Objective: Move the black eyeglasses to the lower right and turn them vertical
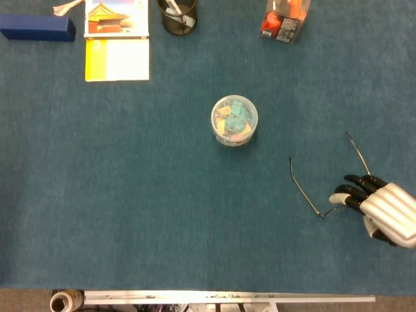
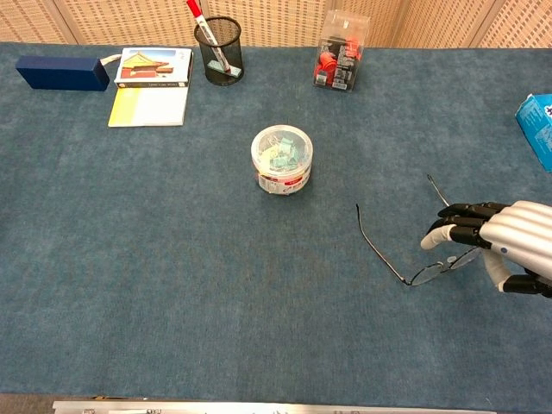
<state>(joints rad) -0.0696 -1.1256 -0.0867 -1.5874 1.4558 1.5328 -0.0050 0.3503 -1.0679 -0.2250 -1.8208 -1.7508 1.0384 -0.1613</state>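
Note:
The black eyeglasses (image 1: pixel 305 195) (image 2: pixel 429 274) lie open on the blue table at the lower right. Their thin temples point toward the far side, and their front faces the near edge, tilted up toward the right. My right hand (image 1: pixel 383 208) (image 2: pixel 500 237) comes in from the right edge. Its fingers curl over the right end of the front, but it does not yet pinch the frame there. One lens shows just left of the fingertips. My left hand is not in either view.
A clear tub of clips (image 1: pixel 234 120) (image 2: pixel 282 158) stands mid-table. Along the far edge are a mesh pen cup (image 2: pixel 220 50), booklets (image 2: pixel 151 86), a dark blue box (image 2: pixel 62 72) and a clear box of red items (image 2: pixel 339 62). A light blue box (image 2: pixel 539 129) sits at the right edge.

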